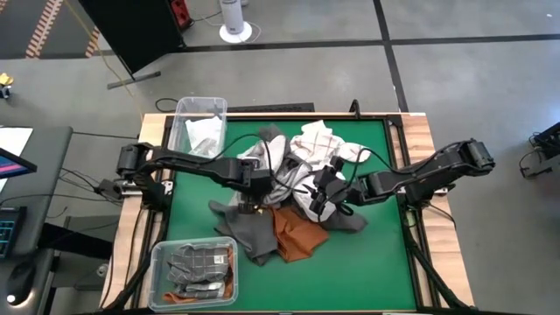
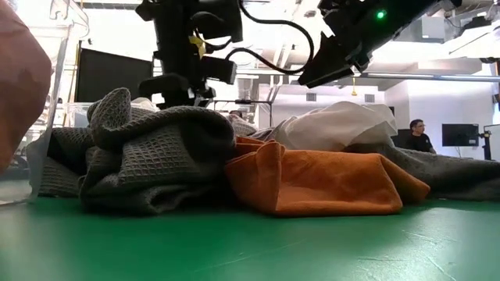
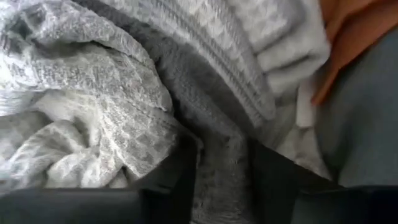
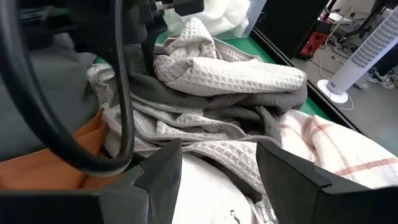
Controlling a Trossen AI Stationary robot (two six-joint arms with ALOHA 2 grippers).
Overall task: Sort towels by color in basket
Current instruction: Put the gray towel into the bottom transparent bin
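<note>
Towels (image 1: 289, 188) lie heaped mid-worktop (image 1: 367, 262); left gripper (image 3: 224, 180) reaches down into them, jaws narrow around a grey fold (image 3: 221, 155); right gripper (image 4: 217, 165) hovers over the pile, jaws wide, empty. Near bin (image 1: 157, 284) holds checked and orange cloths; far bin (image 1: 179, 114) holds white

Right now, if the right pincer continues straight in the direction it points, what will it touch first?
Most likely the white towel lying just ahead between its open fingers, with the light waffle-weave towel heaped behind it. The right pincer hangs over the pile, though depth is hard to judge.
</note>
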